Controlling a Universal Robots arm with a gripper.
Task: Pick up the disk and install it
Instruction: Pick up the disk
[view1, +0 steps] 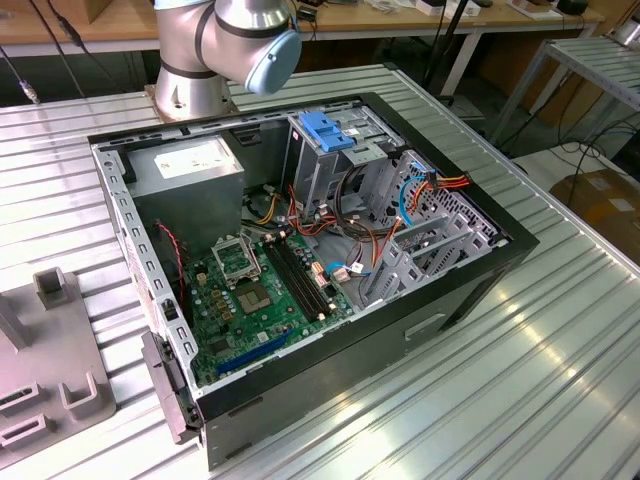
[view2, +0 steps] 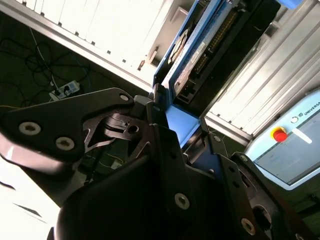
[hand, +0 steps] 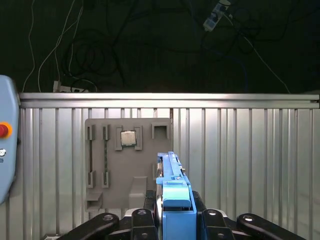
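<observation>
The disk (hand: 172, 187), a flat drive with a bright blue plastic frame, stands edge-on between my gripper's (hand: 174, 217) black fingers, which are shut on it. It hangs above the grey holder plate (hand: 127, 165) on the ribbed metal table. In the second wrist view the disk (view2: 192, 55) shows its blue frame and connector side, with the gripper (view2: 182, 125) clamped on its near end. The open computer case (view1: 300, 250) lies on the table in the exterior view, with a metal drive cage and blue latch (view1: 330, 130) at its back.
The arm's base (view1: 220, 50) stands behind the case. A grey power supply box (view1: 185, 165) sits inside the case, with cables (view1: 400, 200) beside the cage. The holder plate (view1: 40, 370) lies at the exterior view's left. A pendant with a red button (view2: 290, 145) is on the table.
</observation>
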